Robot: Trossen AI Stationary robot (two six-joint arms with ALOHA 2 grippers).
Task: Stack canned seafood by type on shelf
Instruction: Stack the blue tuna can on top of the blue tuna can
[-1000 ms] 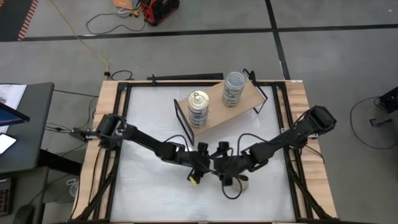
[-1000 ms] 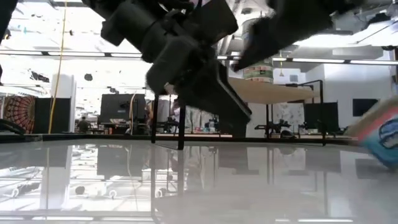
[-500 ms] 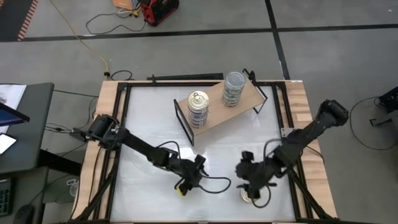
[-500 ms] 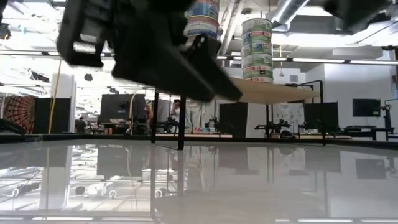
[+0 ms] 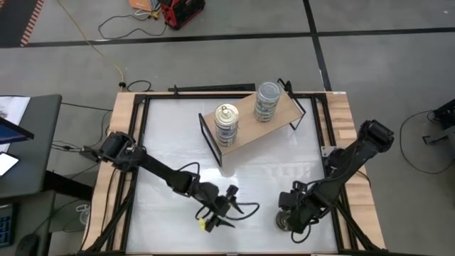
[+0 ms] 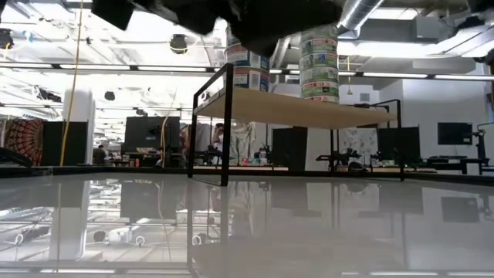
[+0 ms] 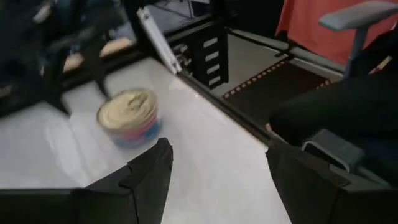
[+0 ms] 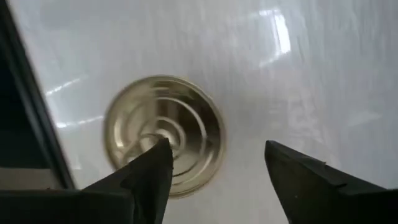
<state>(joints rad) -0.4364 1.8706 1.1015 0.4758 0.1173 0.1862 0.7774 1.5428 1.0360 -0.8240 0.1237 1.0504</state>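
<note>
The shelf (image 5: 250, 117) stands at the table's far middle. On its board are two stacks of canned seafood: a gold-lidded one (image 5: 227, 124) and a grey-topped one (image 5: 267, 100); the low view shows both stacks (image 6: 319, 62). A loose gold-lidded tin (image 8: 165, 134) stands upright on the white table near its near right corner (image 5: 282, 223). My right gripper (image 8: 217, 180) hangs open above it, pointing down, and one finger overlaps the tin's edge in that view. My left gripper (image 7: 217, 180) is open near the table's near middle (image 5: 229, 210) and faces that tin (image 7: 129, 116) from some way off.
A dark cable (image 5: 245, 208) loops out from my left gripper. Black rails and wooden side boards (image 5: 345, 117) edge the white tabletop (image 5: 178, 135). Bare table lies between the shelf and both grippers. A chair and floor show past the table edge in the left wrist view.
Both grippers stood together at the table's middle and have parted. My right gripper has gone toward the near right corner and now hangs over the loose tin. My left gripper has drawn toward the near edge and tipped up closer to level.
</note>
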